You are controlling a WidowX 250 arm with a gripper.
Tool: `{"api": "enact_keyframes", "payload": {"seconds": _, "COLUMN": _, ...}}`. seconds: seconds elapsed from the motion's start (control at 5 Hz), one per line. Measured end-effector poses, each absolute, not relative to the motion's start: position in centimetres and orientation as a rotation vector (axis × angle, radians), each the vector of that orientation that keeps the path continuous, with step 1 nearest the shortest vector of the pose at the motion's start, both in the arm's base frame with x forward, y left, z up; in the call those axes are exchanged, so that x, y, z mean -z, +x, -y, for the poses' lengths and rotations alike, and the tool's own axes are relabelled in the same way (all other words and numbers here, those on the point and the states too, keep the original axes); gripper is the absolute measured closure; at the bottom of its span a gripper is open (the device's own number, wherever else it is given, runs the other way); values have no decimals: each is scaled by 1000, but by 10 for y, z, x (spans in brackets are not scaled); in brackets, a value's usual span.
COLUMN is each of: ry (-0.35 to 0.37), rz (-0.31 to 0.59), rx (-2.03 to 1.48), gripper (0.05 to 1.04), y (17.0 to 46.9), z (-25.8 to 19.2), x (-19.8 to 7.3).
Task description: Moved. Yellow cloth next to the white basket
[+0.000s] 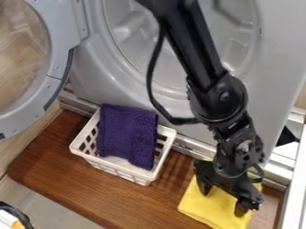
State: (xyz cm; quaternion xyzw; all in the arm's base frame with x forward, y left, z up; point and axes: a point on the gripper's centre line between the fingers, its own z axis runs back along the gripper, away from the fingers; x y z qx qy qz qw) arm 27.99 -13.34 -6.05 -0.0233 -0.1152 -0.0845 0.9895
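Observation:
The black gripper (pixel 223 201) hangs over the yellow cloth (pixel 206 210) at the lower right, its two fingers spread apart with yellow fabric visible between them. Whether the fingertips touch the cloth cannot be told. Folded flat on the brown wooden surface, the cloth lies to the right of the white basket (pixel 113 167), with a strip of wood between them. Part of the cloth is hidden under the gripper. A purple cloth (pixel 126 134) lies in the basket and drapes up over its back rim.
Behind the brown wooden surface (pixel 119 201) stands a grey washing machine (pixel 90 80) with its round door (pixel 57 71) swung out at the upper left. A white frame edge (pixel 293 192) runs along the right side. A dark-rimmed object (pixel 15 214) sits in the lower left corner.

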Motion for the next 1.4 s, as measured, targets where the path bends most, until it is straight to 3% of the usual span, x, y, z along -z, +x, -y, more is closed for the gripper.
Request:
{"api": "enact_keyframes", "payload": {"seconds": 0.4, "ry": -55, "rz": 197, "rx": 162, "gripper": 83, "y": 281, "z": 134, "x": 75}}
{"api": "enact_keyframes", "payload": {"seconds": 0.8, "ry": -4, "rz": 175, "rx": 137, "gripper": 83, "y": 277, "z": 124, "x": 77}}
{"api": "enact_keyframes", "payload": {"seconds": 1.4, "ry": 59, "rz": 144, "rx": -29, "gripper": 83, "y": 275, "z": 71, "x": 77}}
